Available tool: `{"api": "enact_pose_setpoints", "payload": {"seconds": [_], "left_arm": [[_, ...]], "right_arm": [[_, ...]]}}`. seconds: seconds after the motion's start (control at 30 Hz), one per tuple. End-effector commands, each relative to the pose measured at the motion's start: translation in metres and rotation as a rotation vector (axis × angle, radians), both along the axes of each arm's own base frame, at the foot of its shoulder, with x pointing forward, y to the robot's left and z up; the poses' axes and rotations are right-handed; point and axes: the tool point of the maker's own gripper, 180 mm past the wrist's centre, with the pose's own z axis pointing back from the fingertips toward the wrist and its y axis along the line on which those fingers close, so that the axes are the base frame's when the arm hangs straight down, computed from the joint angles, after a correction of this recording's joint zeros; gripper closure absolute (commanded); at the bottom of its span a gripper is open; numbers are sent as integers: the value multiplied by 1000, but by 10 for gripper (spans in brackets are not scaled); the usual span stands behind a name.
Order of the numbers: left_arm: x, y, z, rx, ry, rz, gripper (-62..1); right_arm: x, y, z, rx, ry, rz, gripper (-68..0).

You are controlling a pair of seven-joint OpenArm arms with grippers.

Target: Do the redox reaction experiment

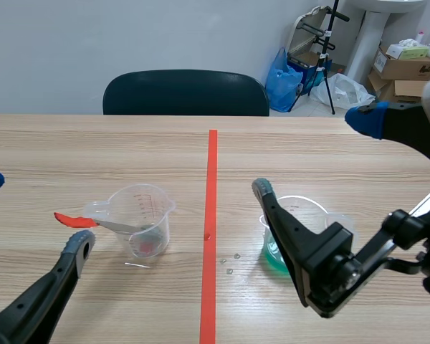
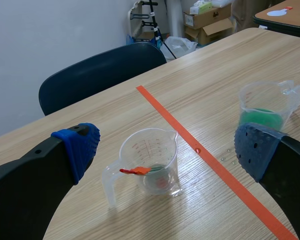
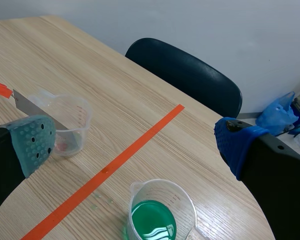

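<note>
Caught the left gripper [image 2: 167,150] and the right gripper [image 3: 135,142] both released, fingers wide apart, nothing gripped.

Saw, ahead of the left gripper and in line with the gap between its fingers, a clear plastic measuring cup [image 2: 160,155] holding a reddish trace and a thin grey metal spatula with an orange-red handle [image 1: 75,220], handle jutting past the rim. Found, past the orange-red tape line [image 1: 211,215] and a few small clear specks [image 1: 229,271], a second clear plastic measuring cup of green liquid [image 3: 160,215] beneath the right gripper's open gap. Judged both cups light, thin-walled, slippery and easily tipped; better pinched across the wall below the rim or by the moulded handle, kept level against sloshing. Judged the spatula stiff and slim; better taken by its handle.
</note>
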Motion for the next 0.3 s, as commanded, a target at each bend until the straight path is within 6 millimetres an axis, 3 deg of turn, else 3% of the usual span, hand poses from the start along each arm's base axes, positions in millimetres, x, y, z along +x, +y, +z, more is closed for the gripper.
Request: {"api": "enact_pose_setpoints", "payload": {"seconds": [0.0, 0.27], "left_arm": [[0, 1, 3, -13, -11, 8, -576], [0, 1, 3, -13, -11, 8, -576]], "right_arm": [[1, 0, 5, 17, -14, -2, -679], [1, 0, 4, 15, -11, -3, -679]]}}
